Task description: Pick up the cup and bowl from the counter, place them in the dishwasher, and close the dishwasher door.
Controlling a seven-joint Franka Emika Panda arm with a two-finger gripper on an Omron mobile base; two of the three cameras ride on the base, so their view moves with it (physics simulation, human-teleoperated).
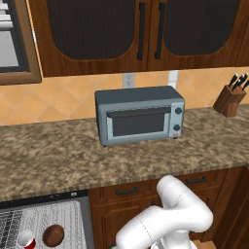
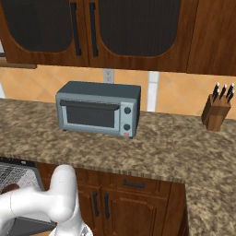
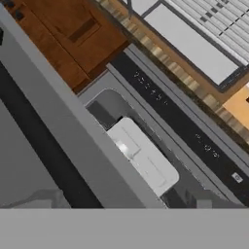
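Lying in the dishwasher (image 1: 46, 200): cup (image 1: 25, 239) and bowl (image 1: 53, 235) are sitting side by side on its wire rack (image 1: 58, 216), the cup on the side farther from the arm, and they are just apart.
Cup: it is showing its white inside and red wall.
Bowl: it is lying as a dark brown round just under the dishwasher's dark strip.
Door (image 3: 58, 126): it is hanging open off the dishwasher, and the hand view is looking onto its grey face, its dark strip with light marks (image 3: 180, 119) and a white block (image 3: 143, 155) set in the panel.
Gripper (image 3: 121, 204): it is hovering close over the dishwasher door with its jaws spread wide and is gripping nothing.
Arm (image 1: 165, 219): it is bending low in front of the cabinets beside the dishwasher.
Counter (image 1: 53, 155): it is running above the dishwasher.
Toaster oven (image 1: 138, 115): it is standing on the counter, up and to the arm's side of the dishwasher.
Knife block (image 1: 229, 99): it is standing far along the counter from the dishwasher, beyond the oven.
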